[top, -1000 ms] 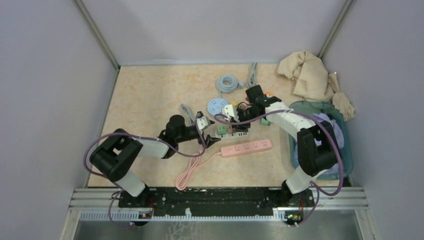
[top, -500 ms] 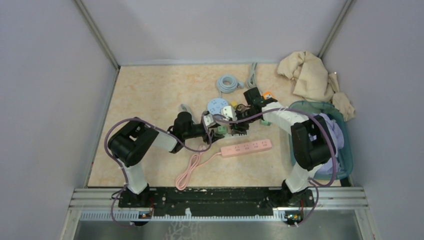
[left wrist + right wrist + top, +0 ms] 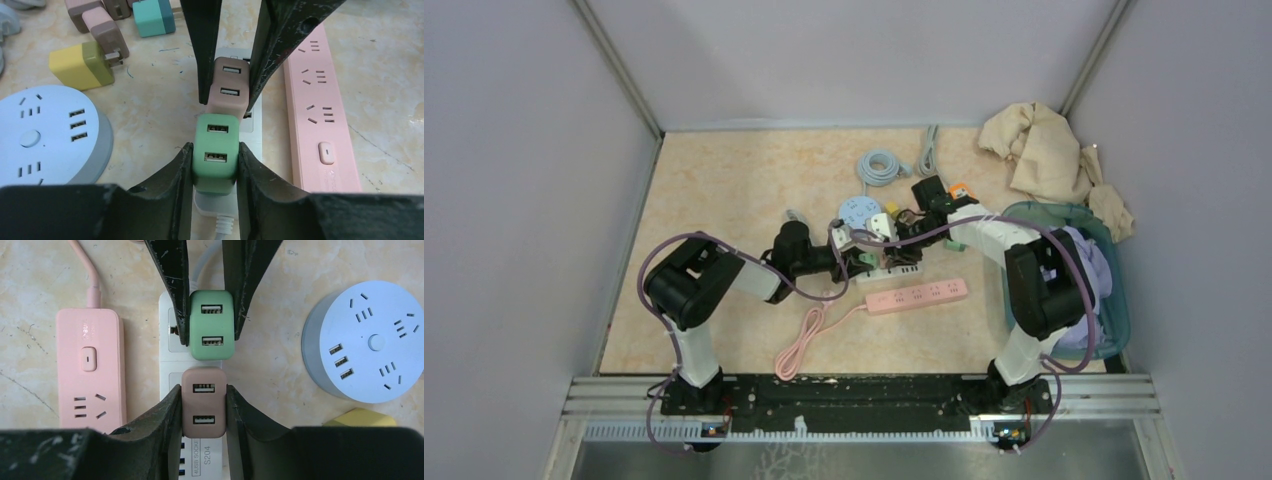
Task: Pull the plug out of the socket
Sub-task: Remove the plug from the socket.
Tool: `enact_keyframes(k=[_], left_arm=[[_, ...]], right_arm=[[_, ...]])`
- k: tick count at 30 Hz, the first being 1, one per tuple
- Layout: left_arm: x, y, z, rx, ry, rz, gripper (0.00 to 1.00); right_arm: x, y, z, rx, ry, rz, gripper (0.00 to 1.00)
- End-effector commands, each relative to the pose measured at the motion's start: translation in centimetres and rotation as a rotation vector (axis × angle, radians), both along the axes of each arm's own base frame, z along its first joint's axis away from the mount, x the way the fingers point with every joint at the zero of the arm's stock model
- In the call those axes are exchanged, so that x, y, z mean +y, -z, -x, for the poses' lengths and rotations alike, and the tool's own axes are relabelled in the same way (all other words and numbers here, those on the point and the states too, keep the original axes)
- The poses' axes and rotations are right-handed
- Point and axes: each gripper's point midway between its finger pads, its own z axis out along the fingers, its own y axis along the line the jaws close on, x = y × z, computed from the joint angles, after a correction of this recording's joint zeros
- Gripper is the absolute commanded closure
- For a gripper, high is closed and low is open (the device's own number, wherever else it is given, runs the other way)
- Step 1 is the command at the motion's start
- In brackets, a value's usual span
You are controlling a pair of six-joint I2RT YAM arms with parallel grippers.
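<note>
A white socket strip [image 3: 170,372] lies on the table with two USB plugs standing in it. My left gripper [image 3: 215,150] is shut on the green plug [image 3: 215,155], one finger pressed against each side. My right gripper [image 3: 202,390] is shut on the pink-brown plug [image 3: 203,402] right beside it, gripped the same way. Both plugs sit down in the strip [image 3: 252,117]. In the top view the two grippers, left [image 3: 856,258] and right [image 3: 894,240], meet over the strip [image 3: 894,268] from opposite sides.
A pink power strip [image 3: 917,295] lies just in front of the white one. A round pale-blue socket hub [image 3: 372,340] sits behind it. Loose adapters, yellow [image 3: 82,65] and teal [image 3: 154,17], lie near. A teal basket [image 3: 1114,300], cloth [image 3: 1044,150] and coiled cable [image 3: 882,166] are further off.
My left arm moved right to the white strip and its jaws closed on the green plug. My right gripper tightened on the pink-brown plug.
</note>
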Motion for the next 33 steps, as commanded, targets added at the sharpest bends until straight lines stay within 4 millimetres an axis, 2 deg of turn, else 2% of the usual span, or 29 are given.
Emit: enact_keyframes(k=[1, 3, 7, 11, 14, 19, 21, 25, 28, 31, 33], left_arm=[[-0.8, -1.0, 0.3, -0.007, 0.060, 0.028, 0.88], [-0.8, -0.7, 0.4, -0.004, 0.064, 0.019, 0.98], [-0.7, -0.2, 0.5, 0.003, 0.070, 0.003, 1.00], [-0.3, 0.6, 0.8, 0.011, 0.068, -0.020, 1.00], [0.2, 1.3, 1.0, 0.014, 0.058, -0.043, 1.00], [0.9, 2.4, 1.1, 0.016, 0.040, -0.075, 1.00], [1.0, 2.6, 1.1, 0.018, 0.034, -0.079, 1.00], [1.2, 2.9, 0.9, 0.014, 0.019, -0.086, 1.00], [1.4, 3.0, 1.0, 0.012, 0.016, -0.089, 1.00], [1.5, 3.1, 1.1, 0.015, 0.013, -0.092, 1.00], [1.5, 3.2, 1.2, 0.018, 0.013, -0.093, 1.00]], right_arm=[[0.7, -0.6, 0.4, 0.011, -0.049, -0.034, 0.87], [1.0, -0.8, 0.7, 0.017, -0.059, -0.048, 0.92], [2.8, -1.9, 1.7, 0.045, -0.079, -0.101, 0.98], [3.9, -2.5, 1.2, 0.064, -0.046, -0.120, 1.00], [3.2, -2.2, 0.1, 0.057, -0.006, -0.105, 1.00], [0.5, -1.5, -1.3, 0.041, 0.038, -0.072, 1.00], [-0.5, -0.8, -0.7, 0.031, -0.008, -0.047, 1.00], [-1.6, 0.5, 1.9, 0.050, -0.147, -0.004, 1.00], [-0.7, 0.5, 2.9, 0.073, -0.174, -0.033, 1.00], [1.2, 0.8, 3.5, 0.063, -0.178, -0.008, 1.00], [2.5, 0.2, 3.7, 0.076, -0.174, -0.026, 1.00]])
